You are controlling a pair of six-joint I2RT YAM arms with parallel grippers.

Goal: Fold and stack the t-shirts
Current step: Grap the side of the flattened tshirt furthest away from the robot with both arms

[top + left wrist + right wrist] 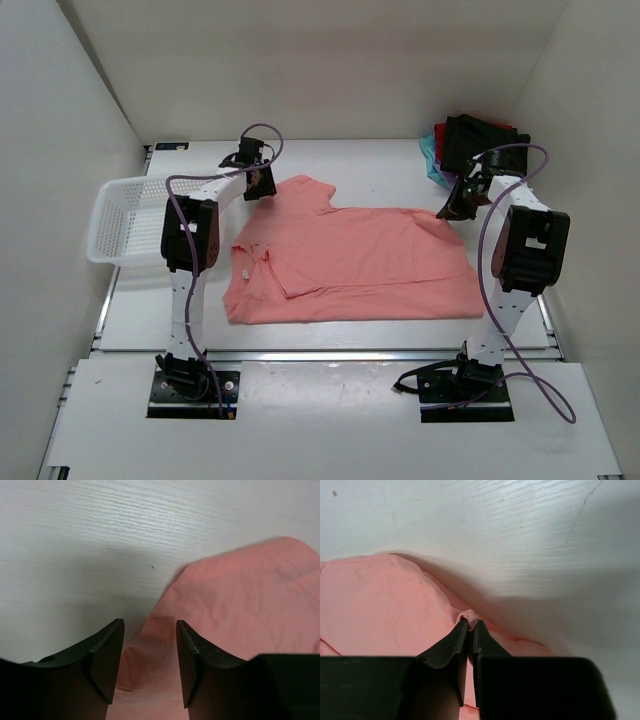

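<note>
Pinching far-right corner of pink shirt (pixel 350 265), R fingers (pixel 447 652) sit clamped on cloth; L fingers (pixel 102 655) gape over its far-left sleeve, nothing gripped. Shirt spread on worktop (pixel 380 160), long axis left-right btw arms.

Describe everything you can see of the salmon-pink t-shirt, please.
The salmon-pink t-shirt is soft, lightly wrinkled cloth, lying flat and spread on the white table, its left part folded over. The right gripper is shut on a small pinch of its far right edge; the left gripper is open over its far left corner.
</note>
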